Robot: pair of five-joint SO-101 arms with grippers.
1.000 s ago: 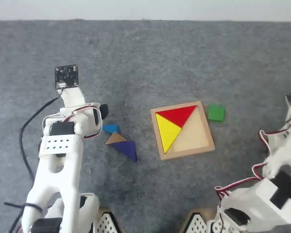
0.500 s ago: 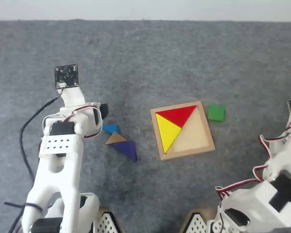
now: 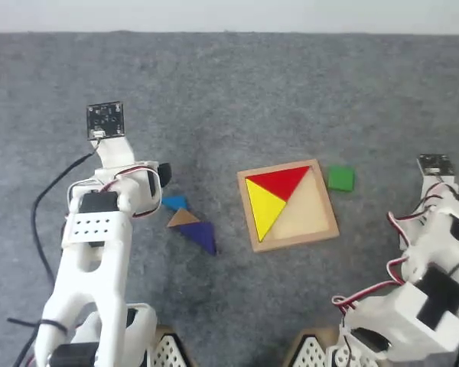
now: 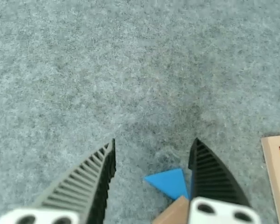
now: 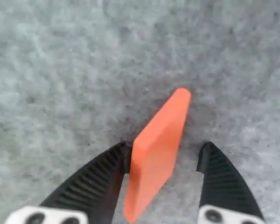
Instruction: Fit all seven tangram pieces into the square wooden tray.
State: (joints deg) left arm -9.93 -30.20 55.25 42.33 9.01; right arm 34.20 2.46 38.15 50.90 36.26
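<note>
The square wooden tray [image 3: 325, 222] holds a red triangle [image 3: 279, 181] and a yellow triangle [image 3: 265, 206]. A green square [image 3: 340, 178] lies just outside its far right corner. Blue [image 3: 174, 202], brown [image 3: 183, 218] and purple [image 3: 201, 235] triangles lie in a cluster left of the tray. My left gripper [image 4: 154, 141] is open just above the mat, the blue triangle [image 4: 170, 182] to the front right of its fingers. My right gripper [image 5: 165, 145] is open around a tilted orange piece [image 5: 158, 149]; one finger [image 5: 107, 172] touches it, the other stands apart.
Grey mat covers the table. The right arm [image 3: 436, 245] stands at the right edge, right of the tray. The left arm [image 3: 99, 229] rises from the front left. The tray's edge [image 4: 273, 172] lies beyond the left gripper's one finger.
The right arm has swung in from the right edge toward the tray. The left arm and the pieces have not moved.
</note>
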